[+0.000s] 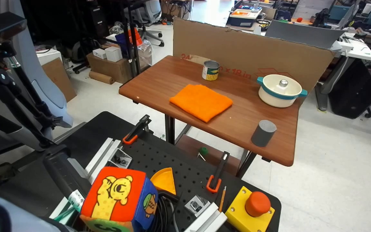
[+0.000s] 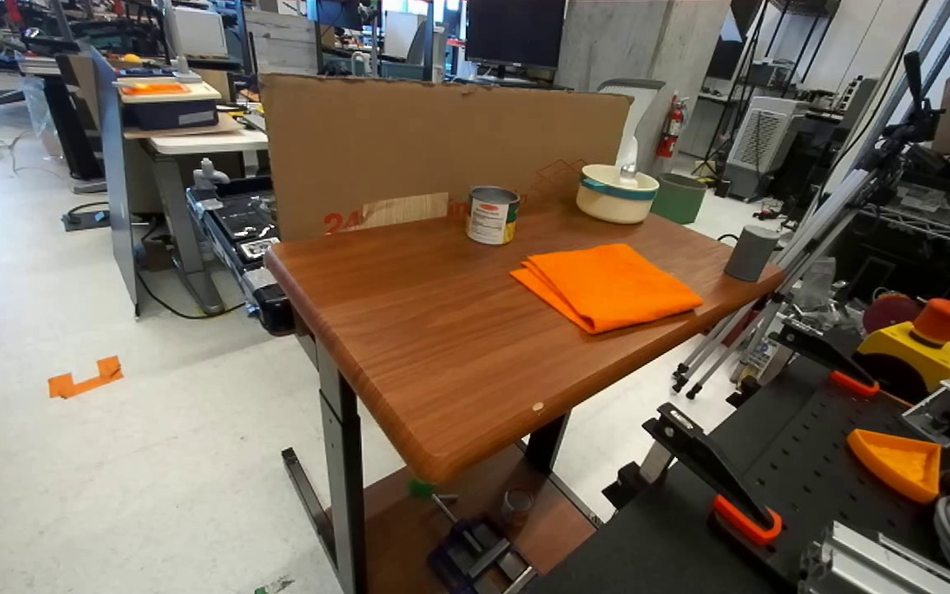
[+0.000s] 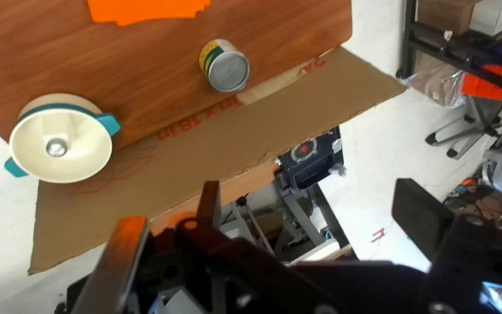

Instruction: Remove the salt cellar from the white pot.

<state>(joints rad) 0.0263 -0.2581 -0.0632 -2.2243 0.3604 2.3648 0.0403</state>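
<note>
Nearest, along the lower part of the wrist view, is the gripper, its jaws spread, with background showing between them. One of the dark fingers stands near the middle of that view, the other toward its right side. Beyond them, at the upper left and outside the gap, sits the white pot, well apart from both. Inside the pot is the salt cellar, a pale body with a silvery cap turned toward the camera.

Foreground objects in an exterior view are a black perforated bench, a soft picture cube and a yellow box bearing a red button. Next comes the wooden table. Near its front right corner stands a grey cylinder; a folded orange cloth lies flat to its left, near the front edge. Farther back, at the right end beyond the cylinder, stands the white pot, cream-toned with a teal band and two teal handles; the cap of the salt cellar shows at its mouth in both exterior views. Near the far edge, well apart from the white pot, a can with a green and yellow label stands upright. Along that edge rises a cardboard sheet with red print, behind both can and pot.
</note>
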